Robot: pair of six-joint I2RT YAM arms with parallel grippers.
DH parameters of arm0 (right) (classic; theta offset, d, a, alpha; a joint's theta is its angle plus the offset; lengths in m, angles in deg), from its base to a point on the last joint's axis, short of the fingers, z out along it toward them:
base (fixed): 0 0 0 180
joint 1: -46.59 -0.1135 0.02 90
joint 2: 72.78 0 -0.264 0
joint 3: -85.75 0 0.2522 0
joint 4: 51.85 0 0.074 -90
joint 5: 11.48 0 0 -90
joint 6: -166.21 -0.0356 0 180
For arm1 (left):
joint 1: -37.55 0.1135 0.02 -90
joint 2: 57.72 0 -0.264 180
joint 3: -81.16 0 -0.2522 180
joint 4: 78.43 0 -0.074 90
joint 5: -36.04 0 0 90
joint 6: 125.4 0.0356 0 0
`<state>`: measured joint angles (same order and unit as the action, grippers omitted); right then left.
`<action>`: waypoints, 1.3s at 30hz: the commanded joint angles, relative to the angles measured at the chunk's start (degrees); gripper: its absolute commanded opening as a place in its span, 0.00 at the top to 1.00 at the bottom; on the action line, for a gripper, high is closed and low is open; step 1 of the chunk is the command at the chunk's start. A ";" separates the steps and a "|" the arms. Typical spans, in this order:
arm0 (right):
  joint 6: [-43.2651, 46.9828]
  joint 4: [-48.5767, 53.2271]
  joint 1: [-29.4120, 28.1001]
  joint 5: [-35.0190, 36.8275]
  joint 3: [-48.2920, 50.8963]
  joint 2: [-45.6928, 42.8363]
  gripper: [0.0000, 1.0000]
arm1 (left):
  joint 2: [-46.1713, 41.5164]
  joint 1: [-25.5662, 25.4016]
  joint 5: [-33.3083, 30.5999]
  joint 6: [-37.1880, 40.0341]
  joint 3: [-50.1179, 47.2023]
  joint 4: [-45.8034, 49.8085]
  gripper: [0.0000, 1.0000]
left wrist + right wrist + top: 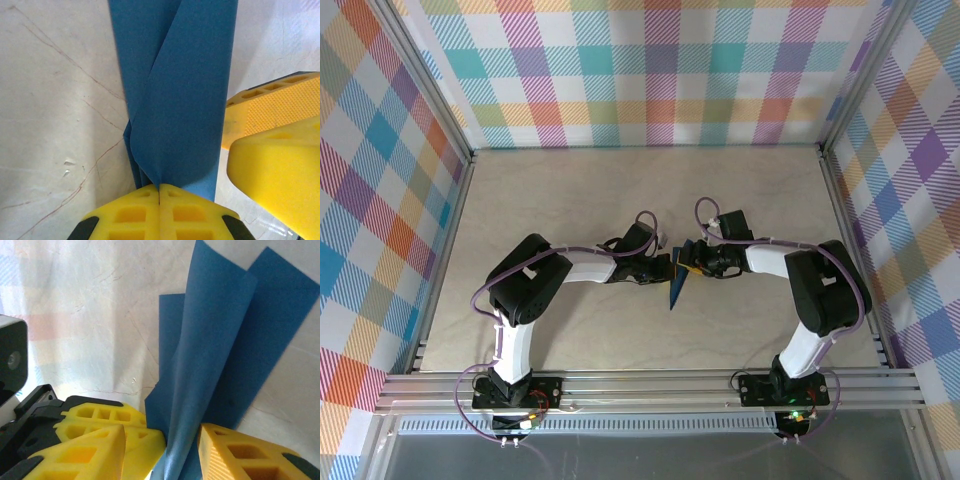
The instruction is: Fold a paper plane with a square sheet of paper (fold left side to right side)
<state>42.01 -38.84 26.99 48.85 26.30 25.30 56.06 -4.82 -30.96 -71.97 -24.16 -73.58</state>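
The dark-blue square sheet of paper (676, 284) is creased into a narrow, pointed paper plane shape with its tip toward the near edge. It is at the table's middle, between both grippers. My left gripper (663, 265) is shut on the paper's layered edge (175, 125), its yellow fingertips (142, 200) pressed together. My right gripper (697, 262) faces it from the right, open. A raised flap of the paper (210, 350) stands between the right gripper's spread fingers (240, 452) without being pinched. The right gripper's fingers (275, 107) sit just beside the paper.
The beige tabletop (570, 200) is bounded by aluminium rails and checked walls (650, 70). In the right wrist view the left gripper's yellow fingers (107, 415) lie close beside my right gripper (162, 442). Both arm bases (515, 390) stand at the near edge.
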 commanded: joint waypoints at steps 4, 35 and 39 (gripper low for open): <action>1.93 5.77 0.72 2.06 -0.30 -2.95 0.57 | 4.33 -0.61 -4.54 0.17 -0.81 7.68 1.00; 5.13 6.20 0.74 1.44 -5.94 4.78 0.81 | 3.96 -0.60 -6.22 0.15 -0.63 8.75 1.00; 5.36 6.55 0.76 2.07 -5.89 5.34 0.81 | 3.98 -0.61 -6.35 0.10 -0.63 8.87 1.00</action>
<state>45.69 -33.64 27.76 50.36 21.12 29.83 56.14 -5.04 -31.64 -71.97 -23.41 -72.16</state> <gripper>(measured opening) 0.195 0.062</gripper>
